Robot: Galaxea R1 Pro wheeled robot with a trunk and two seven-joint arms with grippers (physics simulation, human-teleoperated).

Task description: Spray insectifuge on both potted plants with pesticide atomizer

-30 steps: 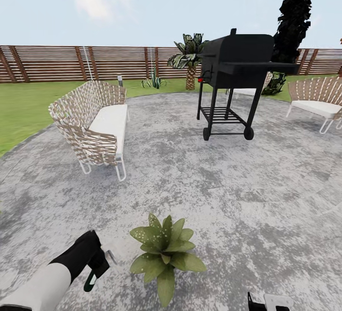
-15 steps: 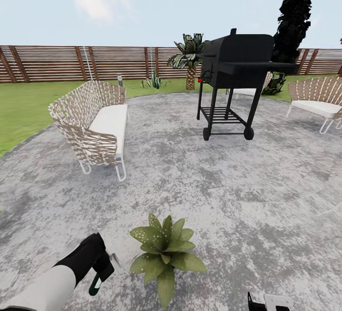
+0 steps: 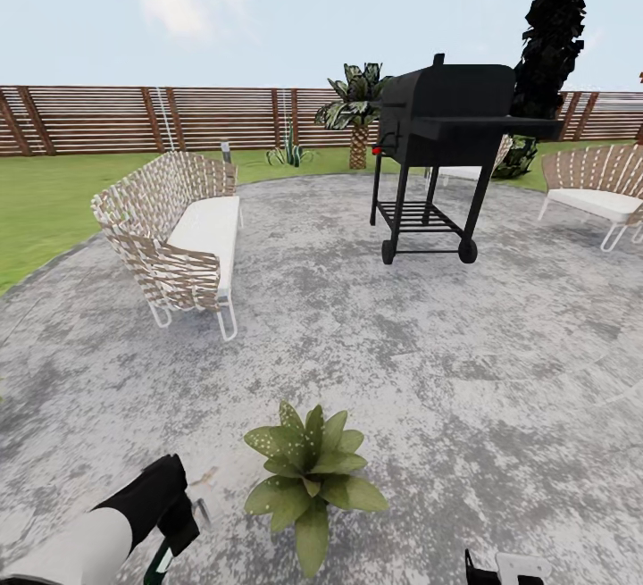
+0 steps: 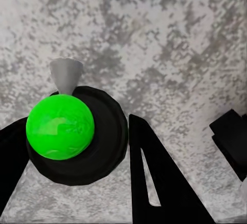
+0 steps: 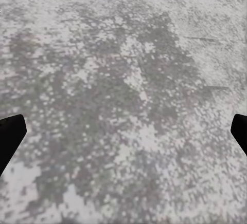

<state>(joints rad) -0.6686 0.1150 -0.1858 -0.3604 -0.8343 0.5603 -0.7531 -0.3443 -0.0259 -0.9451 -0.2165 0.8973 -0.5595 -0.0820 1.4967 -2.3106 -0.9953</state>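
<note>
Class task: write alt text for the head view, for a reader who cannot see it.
A speckled potted plant sits on a grey stone patio, with the robot's left arm beside it gripping a dark-green pesticide atomizer. Behind stand a woven sofa, a black barbecue grill and a slatted wooden fence.

**Atomizer in the left grip, one speckled plant on the patio**

The slim dark-green pesticide atomizer with a white label strip (image 3: 163, 556) is clamped in the left end effector (image 3: 179, 527), its bottle hanging down low over the round grey stone patio (image 3: 464, 362). In the left wrist view its pale grey spray nozzle (image 4: 66, 75) juts from the dark round body. Just beside it stands a low potted plant with broad, pale-speckled green leaves (image 3: 310, 471).
</note>
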